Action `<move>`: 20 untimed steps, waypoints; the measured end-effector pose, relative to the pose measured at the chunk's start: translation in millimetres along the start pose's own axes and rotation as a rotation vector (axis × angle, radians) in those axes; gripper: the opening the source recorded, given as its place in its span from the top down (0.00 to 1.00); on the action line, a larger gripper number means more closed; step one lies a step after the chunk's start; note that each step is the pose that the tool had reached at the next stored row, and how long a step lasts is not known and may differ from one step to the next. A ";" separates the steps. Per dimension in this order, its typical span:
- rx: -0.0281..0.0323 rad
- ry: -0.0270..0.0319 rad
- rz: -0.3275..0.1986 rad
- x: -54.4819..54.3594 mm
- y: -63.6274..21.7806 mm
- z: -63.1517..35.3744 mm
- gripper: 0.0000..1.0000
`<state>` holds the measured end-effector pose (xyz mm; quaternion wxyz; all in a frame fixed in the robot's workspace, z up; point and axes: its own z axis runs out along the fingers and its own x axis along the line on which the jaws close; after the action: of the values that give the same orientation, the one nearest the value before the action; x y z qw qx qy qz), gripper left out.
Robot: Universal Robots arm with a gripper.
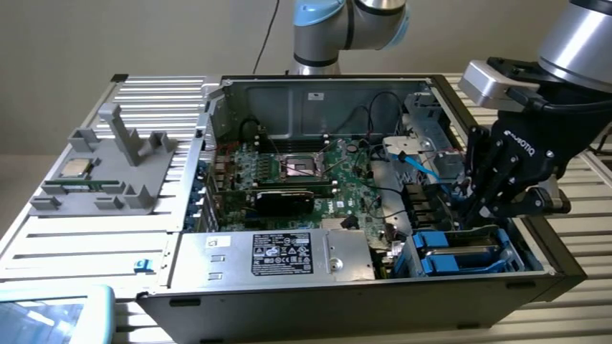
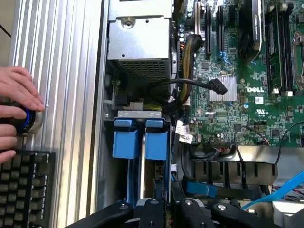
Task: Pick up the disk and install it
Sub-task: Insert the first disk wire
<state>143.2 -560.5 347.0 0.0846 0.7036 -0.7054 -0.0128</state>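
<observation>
The disk (image 1: 457, 252) stood in the case's (image 1: 383, 288) near corner, exterior view's right, gripper (image 1: 474, 215) jaws almost closed on its blue edge, wrist view added a hand (image 2: 16, 111) beside a keyboard (image 2: 23, 185).

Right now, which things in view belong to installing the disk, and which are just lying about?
Job: gripper, disk in its blue carrier, open computer case.
Lying about: processor chip, grey fixture, keyboard.

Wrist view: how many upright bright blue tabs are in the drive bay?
2 blue tabs, side by side in the drive bay: one nearer the keyboard, the other nearer the motherboard. Others may be hidden.
</observation>
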 end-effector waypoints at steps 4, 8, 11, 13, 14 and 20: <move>-0.0037 -0.0027 0.020 0.4 -0.2 0.1 0.83; -0.0060 -0.0045 0.037 1.1 -1.2 0.1 0.83; -0.0067 -0.0025 0.040 2.9 -2.9 0.0 0.83; -0.0067 0.0022 0.042 4.4 -3.5 0.1 0.83; -0.0067 0.0046 0.042 5.1 -3.6 0.1 0.83; -0.0067 0.0045 0.042 7.7 -3.3 1.0 0.83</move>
<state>146.4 -568.3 346.3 0.0888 0.6883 -0.7199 -0.0118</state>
